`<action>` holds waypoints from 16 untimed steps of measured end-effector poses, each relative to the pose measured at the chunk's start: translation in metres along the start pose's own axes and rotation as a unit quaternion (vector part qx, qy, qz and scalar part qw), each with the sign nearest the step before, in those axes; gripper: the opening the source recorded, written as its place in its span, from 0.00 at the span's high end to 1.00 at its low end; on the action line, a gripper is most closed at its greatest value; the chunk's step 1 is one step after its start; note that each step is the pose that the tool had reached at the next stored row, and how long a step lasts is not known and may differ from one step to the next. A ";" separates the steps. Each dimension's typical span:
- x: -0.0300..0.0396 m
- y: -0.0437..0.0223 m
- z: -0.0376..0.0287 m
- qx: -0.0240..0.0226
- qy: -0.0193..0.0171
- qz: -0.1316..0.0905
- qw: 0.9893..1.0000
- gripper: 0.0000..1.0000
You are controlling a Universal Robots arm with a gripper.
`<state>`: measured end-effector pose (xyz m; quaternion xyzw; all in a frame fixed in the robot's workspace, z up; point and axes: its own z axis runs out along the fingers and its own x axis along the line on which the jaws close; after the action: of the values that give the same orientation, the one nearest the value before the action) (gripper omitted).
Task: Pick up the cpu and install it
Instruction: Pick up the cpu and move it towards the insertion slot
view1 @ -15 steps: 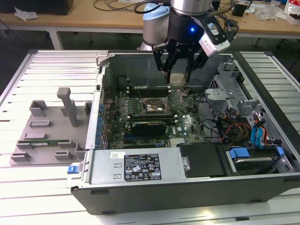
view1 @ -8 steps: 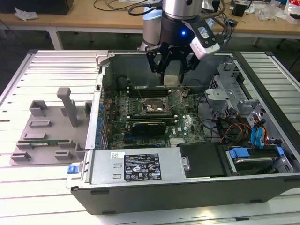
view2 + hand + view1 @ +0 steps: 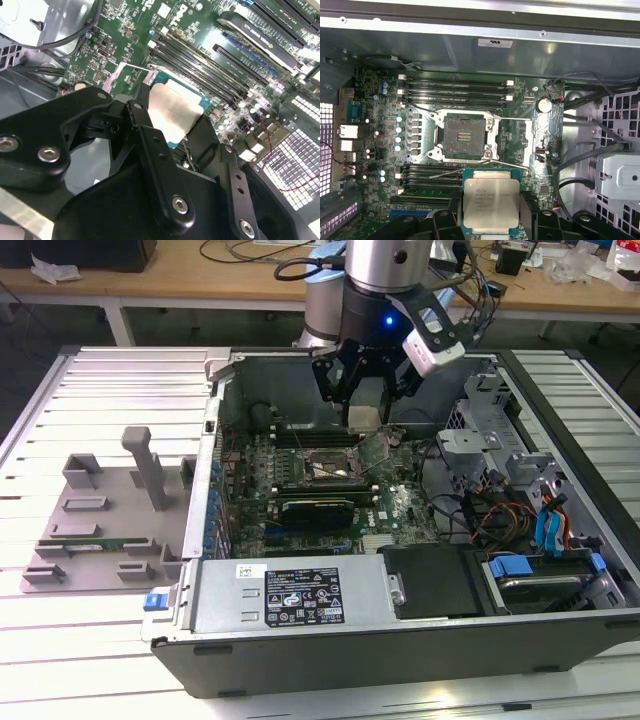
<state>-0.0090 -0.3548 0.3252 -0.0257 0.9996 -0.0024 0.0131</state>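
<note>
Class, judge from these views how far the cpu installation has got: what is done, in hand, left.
Done: the cpu is picked up, clamped in the pincer. In hand: it hangs above the motherboard, just short of the socket. Left: the socket is empty, the cpu not yet seated.

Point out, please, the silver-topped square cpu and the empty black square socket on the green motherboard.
silver-topped square cpu [image 3: 491,202], first wrist view, centre of its metal top.
empty black square socket [image 3: 465,136], first wrist view, centre of its contact field.

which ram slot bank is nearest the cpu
The slot bank right by the held cpu; the other bank lies beyond the empty socket.
</note>
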 end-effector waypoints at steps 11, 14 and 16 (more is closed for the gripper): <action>0.0046 0.0082 0.0160 0.000 0.000 0.000 1.000 0.45; 0.0074 0.0123 0.0190 0.000 0.000 0.000 1.000 0.45; 0.0076 0.0125 0.0193 0.000 0.000 0.000 1.000 0.45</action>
<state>-0.0167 -0.3428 0.3057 -0.0257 0.9996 -0.0024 0.0131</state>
